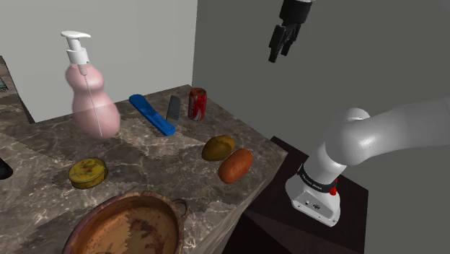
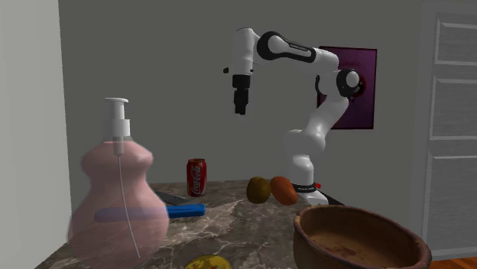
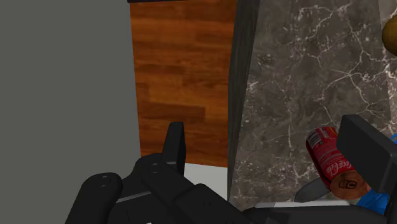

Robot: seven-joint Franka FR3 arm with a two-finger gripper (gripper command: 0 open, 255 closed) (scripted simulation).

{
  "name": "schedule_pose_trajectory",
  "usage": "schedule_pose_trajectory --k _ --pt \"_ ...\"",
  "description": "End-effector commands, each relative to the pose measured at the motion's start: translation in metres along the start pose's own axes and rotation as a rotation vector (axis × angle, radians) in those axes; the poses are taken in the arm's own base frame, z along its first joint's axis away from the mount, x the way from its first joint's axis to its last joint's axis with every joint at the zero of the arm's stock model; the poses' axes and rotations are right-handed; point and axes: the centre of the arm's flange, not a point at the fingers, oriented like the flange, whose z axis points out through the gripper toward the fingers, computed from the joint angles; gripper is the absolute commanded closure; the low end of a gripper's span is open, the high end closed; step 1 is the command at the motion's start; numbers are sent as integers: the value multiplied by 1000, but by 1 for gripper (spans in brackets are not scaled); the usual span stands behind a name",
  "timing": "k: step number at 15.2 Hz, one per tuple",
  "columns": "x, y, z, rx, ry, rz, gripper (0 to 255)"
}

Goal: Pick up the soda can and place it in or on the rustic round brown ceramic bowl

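**Open fingers hang high over the red can**

The black gripper [image 1: 278, 52] is up in the air in front of the grey wall [image 1: 231, 65]. It points down. In the wrist view its two fingers [image 3: 175, 143] stand wide apart. They hold nothing and touch nothing.

The soda can [image 1: 197, 104] is red with white writing. It stands upright on the dark stone bench [image 1: 43, 137], close to the far edge, where the wall makes a corner. In the shoulder view the gripper is well above the can and off to its right. In the wrist view the can [image 3: 327, 156] shows far below, and one finger hides part of it.

The bowl [image 1: 137, 224] is round and brown, with a rough, rusty look inside. It sits at the near end of the bench, well apart from the can.

Between the can and the bowl lie a brown lump [image 1: 218, 147] and an orange lump [image 1: 236, 165], just beside each other. A small dark grey thing [image 1: 173, 108] and a long blue thing [image 1: 151, 114] lie just beside the can, on the shoulder view's left. Past them stands a big pink soap bottle [image 1: 94, 101] with a white pump. A flat round yellow tin [image 1: 88, 172] lies near the bowl
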Motion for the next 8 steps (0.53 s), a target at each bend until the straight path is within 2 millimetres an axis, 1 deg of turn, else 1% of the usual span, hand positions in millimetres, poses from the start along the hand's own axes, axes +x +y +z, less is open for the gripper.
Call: schedule_pose_trajectory --k 1,8 --pt "0 0 0 0 0 0 0" --pt "65 -44 46 30 -6 -45 0"
